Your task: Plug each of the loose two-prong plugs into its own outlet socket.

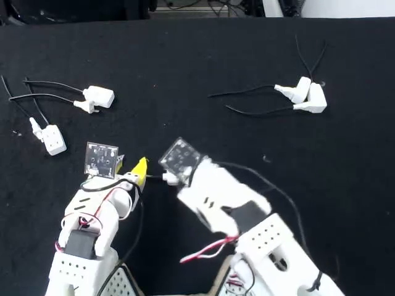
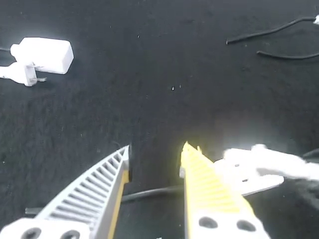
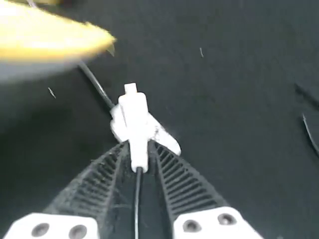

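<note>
Two white sockets (image 1: 99,96) and two loose plugs (image 1: 86,106) lie at the left of the table (image 1: 197,61), two white pieces (image 1: 308,95) at its right are too small to tell apart, and a third plug (image 3: 133,117) is clamped in the right gripper (image 3: 139,147), beside the left gripper (image 2: 154,149), its jaws apart

Plain matte black table (image 1: 203,55)

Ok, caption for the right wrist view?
Right hand shut on a white corded plug, black table beyond.
</note>
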`<control>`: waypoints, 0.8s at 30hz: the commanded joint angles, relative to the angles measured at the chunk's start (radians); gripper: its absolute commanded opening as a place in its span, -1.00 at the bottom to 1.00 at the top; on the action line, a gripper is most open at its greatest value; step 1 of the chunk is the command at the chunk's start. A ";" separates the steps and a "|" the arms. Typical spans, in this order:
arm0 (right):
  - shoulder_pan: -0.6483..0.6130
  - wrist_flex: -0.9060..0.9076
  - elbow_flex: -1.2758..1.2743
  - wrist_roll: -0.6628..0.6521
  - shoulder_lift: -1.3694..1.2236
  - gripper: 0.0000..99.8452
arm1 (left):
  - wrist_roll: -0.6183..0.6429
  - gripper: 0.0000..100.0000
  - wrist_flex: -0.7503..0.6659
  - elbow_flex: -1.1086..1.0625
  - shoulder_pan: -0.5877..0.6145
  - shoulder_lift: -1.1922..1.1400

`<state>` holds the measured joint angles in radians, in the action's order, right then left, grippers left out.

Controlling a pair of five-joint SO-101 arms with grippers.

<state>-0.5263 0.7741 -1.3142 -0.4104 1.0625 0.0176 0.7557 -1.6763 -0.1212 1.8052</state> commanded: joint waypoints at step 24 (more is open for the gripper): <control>0.255 0.436 0.280 -0.311 -0.272 -0.98 | -0.012 -0.65 0.009 -0.022 -0.005 0.003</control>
<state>-0.3529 1.2221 -1.1040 -0.6713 0.8677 0.0115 0.7572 -1.6763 -0.1212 1.8052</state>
